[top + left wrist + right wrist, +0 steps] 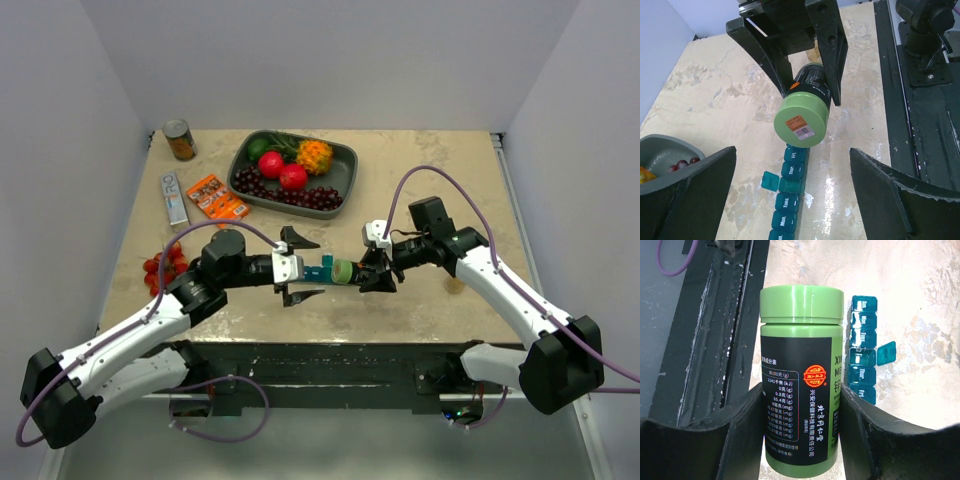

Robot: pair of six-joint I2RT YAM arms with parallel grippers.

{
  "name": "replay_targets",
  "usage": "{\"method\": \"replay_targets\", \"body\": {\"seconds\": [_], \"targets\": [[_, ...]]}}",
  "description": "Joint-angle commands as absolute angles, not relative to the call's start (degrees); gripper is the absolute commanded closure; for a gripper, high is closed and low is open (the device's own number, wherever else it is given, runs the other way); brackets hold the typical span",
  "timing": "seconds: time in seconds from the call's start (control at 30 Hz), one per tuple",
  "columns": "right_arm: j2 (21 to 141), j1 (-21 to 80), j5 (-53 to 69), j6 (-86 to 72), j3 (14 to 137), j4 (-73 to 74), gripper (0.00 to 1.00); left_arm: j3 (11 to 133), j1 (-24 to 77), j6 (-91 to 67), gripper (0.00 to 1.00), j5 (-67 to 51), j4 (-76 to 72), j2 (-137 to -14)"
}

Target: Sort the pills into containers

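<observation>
Right wrist view shows the right end effector (802, 392) clamped on the lower body of a green bottle (801, 320), whose green cap is screwed on. Left wrist view has that cap facing the left end effector (792, 149), whose fingers are spread wide and hold nothing. Between the two, the teal pill organizer (789, 200) lies flat on the marbled surface (715, 100), with one compartment's lid (770, 180) flipped open to the side. Its far end sits under the bottle's cap. A grey fruit tray (345, 165) stands well apart at the back.

Beige marbled table (430, 300), pale walls (330, 60)
</observation>
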State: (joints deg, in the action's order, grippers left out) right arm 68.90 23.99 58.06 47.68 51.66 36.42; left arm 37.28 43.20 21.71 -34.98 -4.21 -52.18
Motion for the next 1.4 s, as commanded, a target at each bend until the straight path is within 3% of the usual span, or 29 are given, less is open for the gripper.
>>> {"method": "replay_targets", "body": {"seconds": [0.0, 0.63, 0.87, 1.07, 1.17, 1.2, 1.27, 1.3, 1.37], "targets": [[67.15, 23.73, 60.91, 48.96, 52.12, 36.12, 1.0, 38.06, 43.42, 24.61, 0.01, -36.91, -8.88, -53.08], [67.24, 23.82, 61.17, 49.04, 52.21, 36.12, 1.0, 39.29, 44.65, 21.45, 0.03, -38.58, -17.75, -61.43], [67.15, 23.73, 60.91, 48.96, 52.03, 35.95, 1.0, 41.04, 45.7, 18.28, 0.11, -39.73, -19.08, -65.83], [67.15, 23.73, 60.91, 48.87, 51.86, 35.77, 1.0, 41.75, 45.88, 16.27, 0.3, -40.6, -18.63, -67.06], [67.06, 23.73, 60.65, 48.78, 51.77, 35.6, 1.0, 41.66, 45.88, 13.64, 0.51, -40.95, -18.9, -66.97], [67.15, 23.82, 60.56, 48.69, 51.77, 35.6, 1.0, 41.57, 45.88, 12.67, 0.65, -40.96, -18.9, -66.8], [66.97, 23.82, 60.12, 48.43, 51.59, 35.25, 1.0, 41.4, 45.88, 9.17, 0.83, -40.61, -18.81, -66.53], [66.8, 23.73, 59.94, 47.82, 51.5, 34.9, 1.0, 41.31, 45.88, 7.49, 1.0, -40.17, -18.72, -66.19], [66.71, 23.73, 59.33, 47.2, 51.33, 34.11, 1.0, 41.4, 45.88, 0.46, 1.0, -39.12, -18.2, -66.01]]}}
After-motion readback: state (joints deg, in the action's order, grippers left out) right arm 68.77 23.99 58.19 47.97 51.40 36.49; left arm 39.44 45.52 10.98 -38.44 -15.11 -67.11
